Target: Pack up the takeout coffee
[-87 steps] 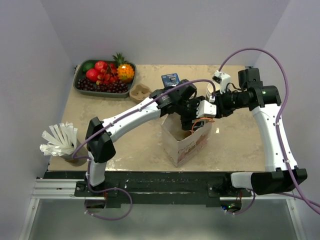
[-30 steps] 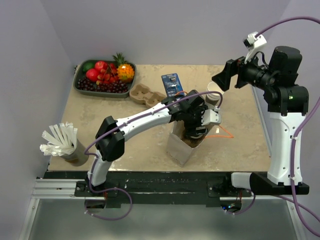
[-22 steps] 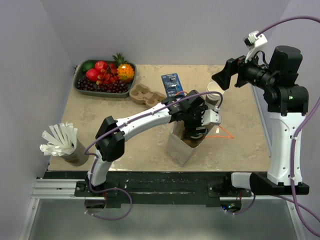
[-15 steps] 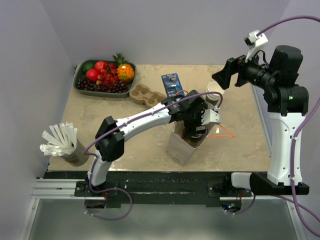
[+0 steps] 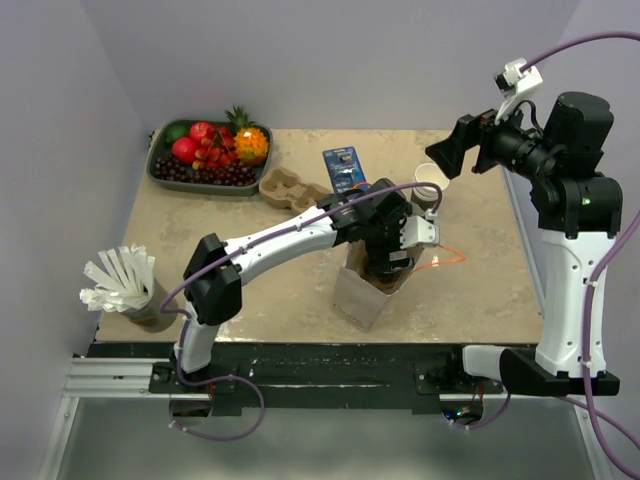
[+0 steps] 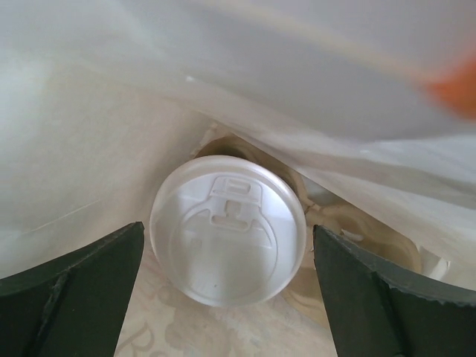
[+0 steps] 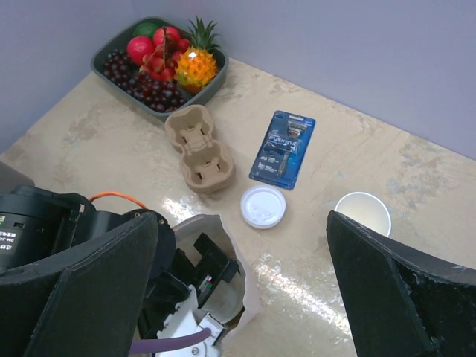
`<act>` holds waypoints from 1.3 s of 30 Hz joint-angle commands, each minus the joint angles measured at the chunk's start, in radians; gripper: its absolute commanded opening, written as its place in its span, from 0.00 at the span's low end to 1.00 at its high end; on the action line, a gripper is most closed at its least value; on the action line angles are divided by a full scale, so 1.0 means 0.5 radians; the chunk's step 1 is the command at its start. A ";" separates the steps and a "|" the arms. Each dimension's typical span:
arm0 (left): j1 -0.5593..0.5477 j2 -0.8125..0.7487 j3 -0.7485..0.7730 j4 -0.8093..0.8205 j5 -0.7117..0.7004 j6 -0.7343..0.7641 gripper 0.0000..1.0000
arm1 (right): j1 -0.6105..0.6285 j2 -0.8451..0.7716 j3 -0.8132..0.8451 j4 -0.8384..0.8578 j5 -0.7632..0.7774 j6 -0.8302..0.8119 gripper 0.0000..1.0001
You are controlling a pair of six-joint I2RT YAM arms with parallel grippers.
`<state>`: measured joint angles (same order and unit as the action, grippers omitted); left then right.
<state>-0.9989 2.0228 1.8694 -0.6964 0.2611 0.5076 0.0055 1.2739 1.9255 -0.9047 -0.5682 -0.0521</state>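
L gripper [image 6: 228, 249] jaws widened since prior frame, now clear of white-lidded takeout coffee cup [image 6: 227, 223] inside pale paper bag [image 6: 82, 149]; R gripper [image 7: 242, 238] spread, empty.

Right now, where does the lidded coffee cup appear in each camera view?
Top external: hidden; the left claw fills the mouth of the paper bag.
Left wrist: the lidded coffee cup at centre, inside the bag, below the open claw.
Right wrist: partly hidden; the bag is at the bottom edge.
Shared landmark: the paper bag.
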 commanded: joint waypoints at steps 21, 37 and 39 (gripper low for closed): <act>0.016 -0.293 -0.060 0.221 0.128 -0.033 0.99 | -0.005 -0.054 -0.010 0.122 -0.014 0.064 0.99; 0.065 -0.539 -0.088 0.509 0.266 -0.162 0.99 | -0.005 -0.048 0.008 0.159 0.035 0.089 0.99; 0.092 -0.615 -0.112 0.607 0.312 -0.223 0.99 | -0.005 -0.041 0.018 0.162 0.041 0.089 0.99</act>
<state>-0.9745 1.8107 1.8267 -0.5053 0.3630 0.4572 0.0055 1.2682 1.9179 -0.8661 -0.5663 -0.0216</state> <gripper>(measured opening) 0.992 0.990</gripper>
